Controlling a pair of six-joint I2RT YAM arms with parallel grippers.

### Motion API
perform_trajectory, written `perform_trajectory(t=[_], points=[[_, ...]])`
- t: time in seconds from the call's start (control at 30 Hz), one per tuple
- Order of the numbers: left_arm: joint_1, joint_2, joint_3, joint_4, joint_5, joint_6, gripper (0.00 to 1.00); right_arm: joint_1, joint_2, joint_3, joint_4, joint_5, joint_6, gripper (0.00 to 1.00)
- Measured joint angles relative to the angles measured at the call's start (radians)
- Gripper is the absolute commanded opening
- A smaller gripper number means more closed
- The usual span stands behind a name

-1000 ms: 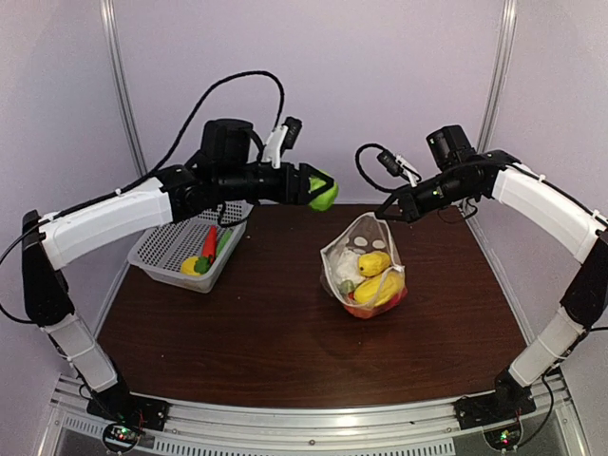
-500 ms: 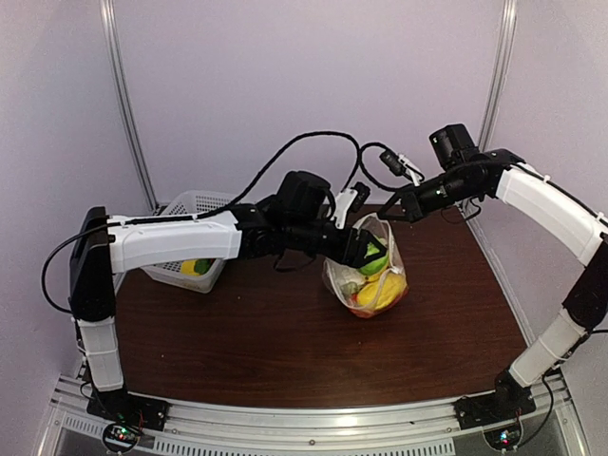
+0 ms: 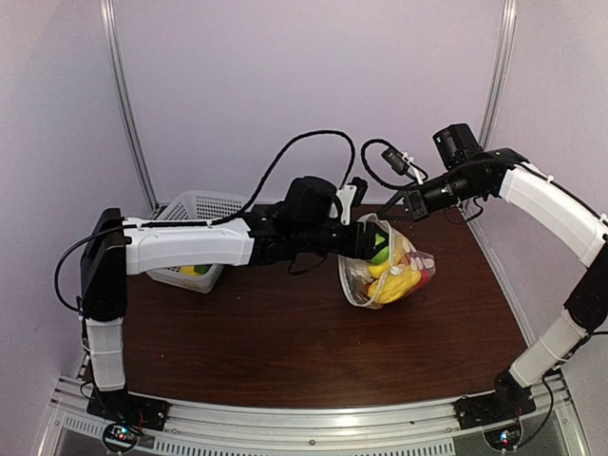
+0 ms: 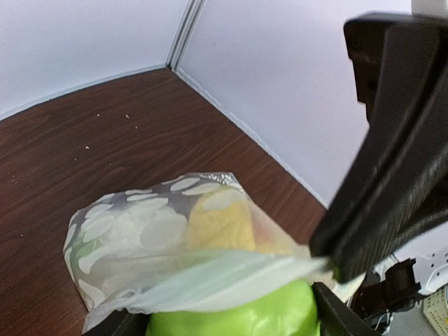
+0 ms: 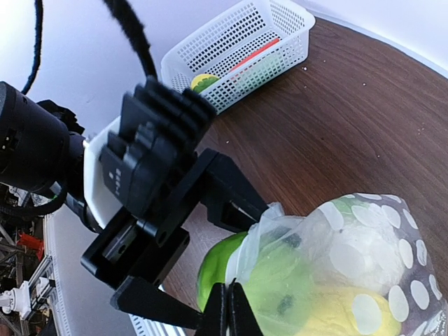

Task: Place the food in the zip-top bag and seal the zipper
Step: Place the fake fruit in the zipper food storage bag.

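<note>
Green toy fruit (image 3: 380, 253) sat clamped in my left gripper (image 3: 373, 249) at the mouth of the zip-top bag (image 3: 408, 283) hanging above the table (image 3: 237, 332). My right gripper (image 3: 407, 201), jaws together, pinched the rim, holding it open for loading.

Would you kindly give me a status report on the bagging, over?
Left gripper gripping green toy fruit at zip-top bag mouth. Right gripper pinching bag rim. Bag open; nothing blocking.

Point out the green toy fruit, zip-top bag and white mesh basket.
green toy fruit (image 4: 231, 315): left wrist view, its top.
zip-top bag (image 4: 133, 234): left wrist view, dotted side.
white mesh basket (image 5: 280, 56): right wrist view, near wall.
</note>
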State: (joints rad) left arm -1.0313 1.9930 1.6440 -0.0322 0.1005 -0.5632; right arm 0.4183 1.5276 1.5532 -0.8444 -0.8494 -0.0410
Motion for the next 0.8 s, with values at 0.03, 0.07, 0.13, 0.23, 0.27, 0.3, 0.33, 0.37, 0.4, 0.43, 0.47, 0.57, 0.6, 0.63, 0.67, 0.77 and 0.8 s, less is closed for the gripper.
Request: perform_trajectory(t=[0.03, 0.07, 0.13, 0.23, 0.27, 0.3, 0.33, 0.37, 0.4, 0.43, 0.47, 0.57, 0.6, 0.63, 0.67, 0.77, 0.8], points=[[0.000, 0.007, -0.002, 0.043, -0.006, -0.024, 0.70, -0.001, 0.000, 0.002, -0.003, -0.008, -0.002, 0.00], [0.000, 0.012, -0.003, 0.075, -0.013, -0.043, 0.70, -0.001, 0.000, 0.004, -0.009, -0.010, -0.006, 0.00], [-0.001, 0.014, -0.019, 0.143, -0.047, -0.084, 0.71, -0.002, 0.000, 0.015, -0.029, -0.010, -0.018, 0.00], [-0.010, 0.014, -0.027, 0.173, -0.124, -0.129, 0.76, -0.006, -0.004, 0.023, -0.037, -0.006, -0.037, 0.00], [-0.014, 0.016, -0.026, 0.170, -0.154, -0.141, 0.79, -0.007, -0.005, 0.023, -0.039, -0.006, -0.039, 0.00], [-0.018, 0.019, -0.024, 0.161, -0.182, -0.151, 0.83, -0.008, -0.008, 0.023, -0.042, -0.006, -0.043, 0.00], [-0.019, 0.025, -0.017, 0.151, -0.210, -0.158, 0.85, -0.008, -0.011, 0.023, -0.045, -0.006, -0.043, 0.00], [-0.020, 0.031, -0.013, 0.147, -0.228, -0.162, 0.87, -0.008, -0.014, 0.023, -0.049, -0.006, -0.043, 0.00], [-0.020, 0.035, -0.013, 0.142, -0.244, -0.167, 0.90, -0.008, -0.019, 0.023, -0.052, -0.007, -0.043, 0.00], [-0.019, 0.039, -0.013, 0.133, -0.254, -0.168, 0.93, -0.008, -0.024, 0.023, -0.055, -0.010, -0.044, 0.00], [-0.019, 0.042, -0.014, 0.124, -0.259, -0.167, 0.97, -0.007, -0.031, 0.023, -0.057, -0.011, -0.045, 0.00], [-0.016, 0.043, -0.022, 0.111, -0.259, -0.150, 0.98, -0.007, -0.048, 0.023, -0.064, -0.015, -0.050, 0.00], [-0.016, 0.043, -0.023, 0.110, -0.255, -0.142, 0.98, -0.007, -0.050, 0.023, -0.064, -0.018, -0.053, 0.00], [-0.017, 0.041, -0.023, 0.107, -0.250, -0.131, 0.98, -0.007, -0.051, 0.023, -0.064, -0.021, -0.055, 0.00], [-0.017, 0.037, -0.023, 0.100, -0.241, -0.121, 0.98, -0.007, -0.051, 0.023, -0.065, -0.024, -0.058, 0.00], [-0.016, 0.010, -0.024, 0.071, -0.208, -0.090, 0.98, -0.007, -0.050, 0.022, -0.064, -0.026, -0.062, 0.00], [-0.016, -0.005, -0.023, 0.061, -0.190, -0.080, 0.97, -0.007, -0.050, 0.022, -0.064, -0.026, -0.065, 0.00]])
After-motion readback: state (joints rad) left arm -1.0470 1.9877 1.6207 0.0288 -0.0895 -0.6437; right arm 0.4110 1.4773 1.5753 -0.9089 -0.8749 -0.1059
